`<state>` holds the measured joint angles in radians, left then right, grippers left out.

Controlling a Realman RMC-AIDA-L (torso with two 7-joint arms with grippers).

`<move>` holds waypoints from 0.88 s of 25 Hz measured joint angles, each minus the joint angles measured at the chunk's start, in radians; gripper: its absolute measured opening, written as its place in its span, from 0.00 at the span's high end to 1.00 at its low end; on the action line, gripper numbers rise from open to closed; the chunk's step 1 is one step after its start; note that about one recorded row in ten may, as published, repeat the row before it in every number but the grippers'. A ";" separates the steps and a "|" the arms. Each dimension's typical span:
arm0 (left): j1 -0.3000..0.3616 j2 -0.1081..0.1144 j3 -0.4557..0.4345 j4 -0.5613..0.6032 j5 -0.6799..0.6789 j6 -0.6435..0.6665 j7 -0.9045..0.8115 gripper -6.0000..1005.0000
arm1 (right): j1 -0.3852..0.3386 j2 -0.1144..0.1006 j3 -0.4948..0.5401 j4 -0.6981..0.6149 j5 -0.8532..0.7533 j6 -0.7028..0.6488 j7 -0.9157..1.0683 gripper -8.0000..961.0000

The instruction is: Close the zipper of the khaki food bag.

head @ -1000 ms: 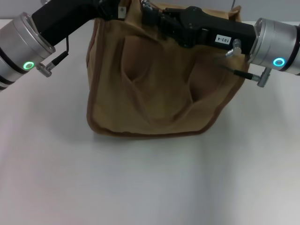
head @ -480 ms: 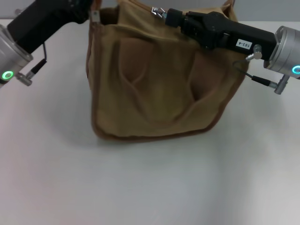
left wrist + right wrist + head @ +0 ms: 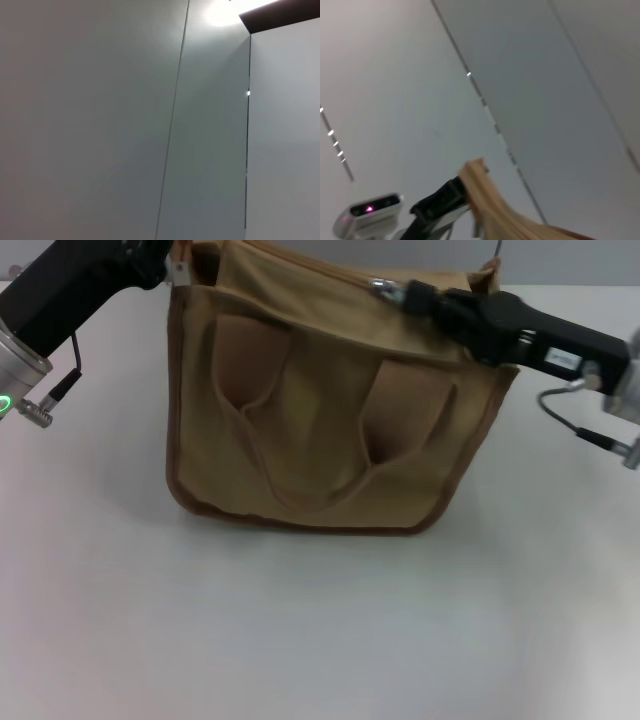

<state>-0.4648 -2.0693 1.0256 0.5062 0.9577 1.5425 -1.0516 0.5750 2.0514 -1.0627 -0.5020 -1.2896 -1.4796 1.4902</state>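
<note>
Upright khaki food bag (image 3: 330, 430) on the white table, silver zipper (image 3: 380, 285) pull at top-right edge.

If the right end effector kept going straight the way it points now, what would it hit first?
Probably nothing new: the right end effector already sits at the zipper pull, pointing along the khaki food bag top toward the left end effector.

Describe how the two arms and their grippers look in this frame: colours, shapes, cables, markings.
Both arms end in matte black, blocky housings on silver cylindrical wrist segments. The left gripper has a thin black cable with a metal plug and a green lit ring on its wrist. The right gripper carries a small white label, a silver tip, and a looping black cable.
</note>
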 joint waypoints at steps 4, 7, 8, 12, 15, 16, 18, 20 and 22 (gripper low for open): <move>0.004 0.000 -0.006 0.000 0.000 -0.014 0.000 0.84 | -0.074 -0.007 0.106 0.001 -0.003 -0.029 0.000 0.95; 0.006 0.000 -0.003 -0.001 0.003 -0.025 0.000 0.84 | -0.097 -0.008 0.145 0.001 -0.003 -0.035 -0.002 0.94; 0.008 0.000 -0.001 -0.001 0.005 -0.031 0.002 0.84 | -0.109 -0.008 0.165 0.001 -0.003 -0.038 -0.005 0.94; 0.023 0.000 0.002 -0.013 0.007 -0.040 0.024 0.84 | -0.150 0.000 0.242 0.002 0.001 -0.048 -0.037 0.94; 0.041 0.000 0.002 -0.027 0.009 -0.040 0.032 0.84 | -0.169 0.010 0.269 0.003 0.001 -0.054 -0.073 0.93; 0.047 0.000 0.002 -0.028 0.011 -0.039 0.036 0.84 | -0.173 0.014 0.274 0.006 0.001 -0.054 -0.081 0.93; 0.074 0.000 0.004 -0.029 0.030 -0.033 0.062 0.84 | -0.175 0.016 0.278 0.021 0.001 -0.055 -0.093 0.93; 0.102 0.001 0.005 -0.027 0.043 -0.029 0.086 0.84 | -0.171 0.016 0.279 0.047 0.001 -0.055 -0.114 0.89; 0.137 0.004 -0.004 -0.019 0.047 -0.028 0.094 0.84 | -0.168 0.019 0.279 0.065 0.001 -0.058 -0.137 0.85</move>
<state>-0.3277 -2.0648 1.0213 0.4870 1.0046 1.5143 -0.9575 0.4073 2.0702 -0.7837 -0.4367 -1.2882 -1.5375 1.3530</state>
